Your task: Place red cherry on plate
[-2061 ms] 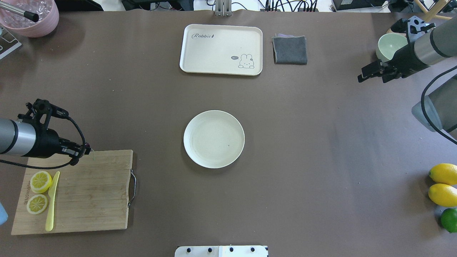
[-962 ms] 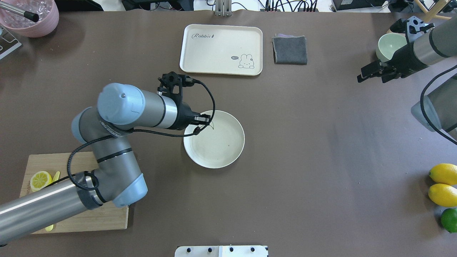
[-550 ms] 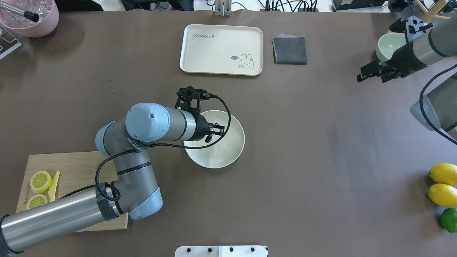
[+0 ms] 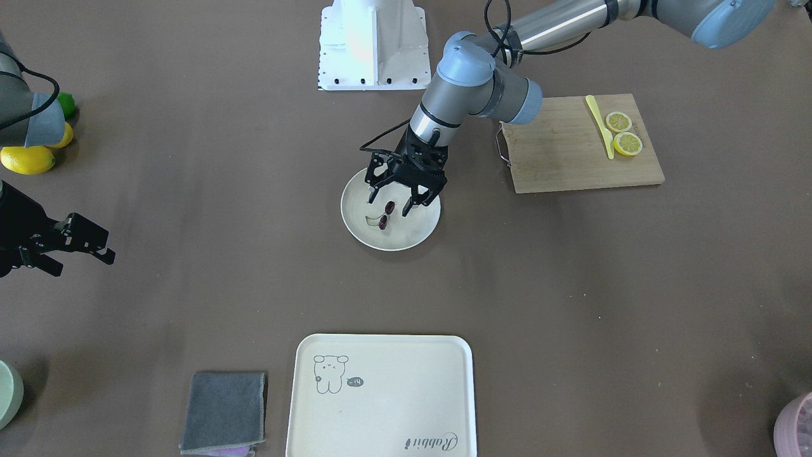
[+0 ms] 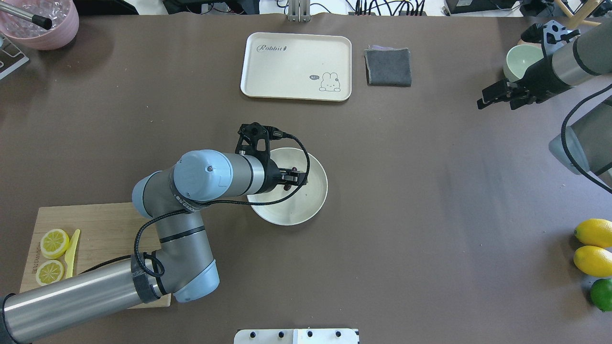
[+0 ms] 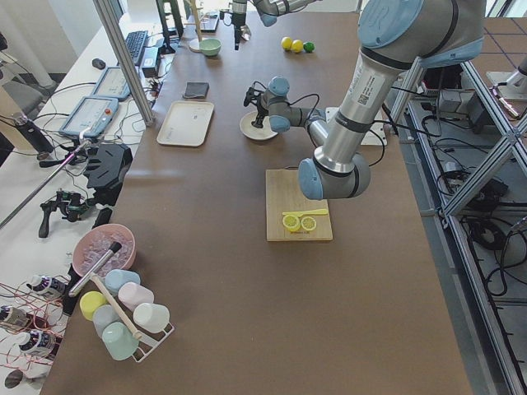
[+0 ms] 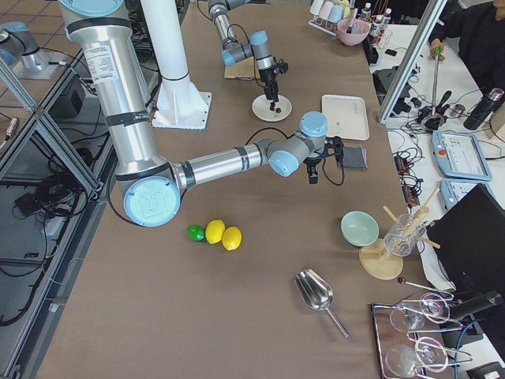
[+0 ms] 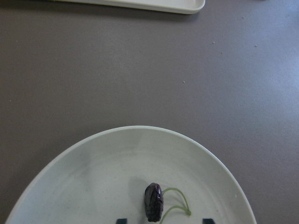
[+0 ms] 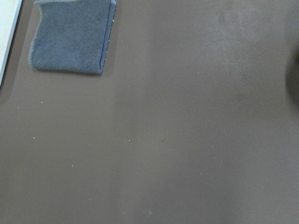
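The red cherry [image 4: 387,213], a dark maroon pair on pale green stems, lies on the round cream plate [image 4: 412,238]. In the left wrist view one cherry [image 8: 153,208] rests on the plate [image 8: 93,168] with its stems curling to the right. My left gripper [image 4: 389,203] hovers just over it, open, its fingers standing on either side of the fruit without touching it. From overhead the left gripper [image 5: 299,177] sits over the plate [image 5: 313,198]. My right gripper [image 5: 497,101] hangs open and holds nothing at the far right, well away from the plate.
A cream rabbit-print tray [image 5: 296,67] and a folded grey cloth [image 5: 388,67] lie at the back. The cutting board [image 5: 100,224] with lemon slices [image 5: 54,242] and a yellow knife is front left. Lemons [image 5: 594,246] and a lime sit far right, a green bowl [image 5: 519,59] back right.
My left arm swung from the cutting board to the plate carrying the cherry. Its gripper has opened and the cherry now lies on the plate. The right arm barely moved.
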Robot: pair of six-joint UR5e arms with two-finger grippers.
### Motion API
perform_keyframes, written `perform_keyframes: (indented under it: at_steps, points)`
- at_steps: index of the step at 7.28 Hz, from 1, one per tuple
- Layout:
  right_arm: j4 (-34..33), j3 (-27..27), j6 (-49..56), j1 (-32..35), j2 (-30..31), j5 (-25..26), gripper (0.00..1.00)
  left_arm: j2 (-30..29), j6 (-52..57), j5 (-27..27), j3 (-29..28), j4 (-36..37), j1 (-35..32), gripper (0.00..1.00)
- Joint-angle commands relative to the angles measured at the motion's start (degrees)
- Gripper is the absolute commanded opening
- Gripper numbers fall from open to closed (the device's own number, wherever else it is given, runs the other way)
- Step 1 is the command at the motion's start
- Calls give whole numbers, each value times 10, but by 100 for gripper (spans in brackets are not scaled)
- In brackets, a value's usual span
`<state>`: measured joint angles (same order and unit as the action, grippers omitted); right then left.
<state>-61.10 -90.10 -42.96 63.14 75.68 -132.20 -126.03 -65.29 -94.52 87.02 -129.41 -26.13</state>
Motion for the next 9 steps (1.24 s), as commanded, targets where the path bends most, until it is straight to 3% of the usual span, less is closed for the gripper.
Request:
perform_keyframes:
  at_steps: [1, 2, 3, 4, 5, 7, 9]
  points:
    - [-2, 3, 6, 14, 3, -6, 100, 34, 2, -10, 35, 23, -65, 98]
    - [-2, 11, 11, 29, 5, -17, 100, 39, 7, -55, 34, 48, -133, 98]
    - [-2, 24, 32, 36, 6, -18, 100, 39, 10, -149, 32, 97, -213, 98]
    - [-3, 35, 59, 51, 10, -19, 100, 53, 72, -169, 41, 112, -270, 98]
    - [-49, 39, 118, 71, 13, -19, 100, 123, 154, -167, 76, 103, -292, 98]
    - [-139, 40, 266, 133, 38, -19, 100, 210, 349, -208, 83, 104, -426, 98]
    - [-158, 39, 324, 205, 88, -34, 100, 248, 413, -221, 70, 114, -496, 98]
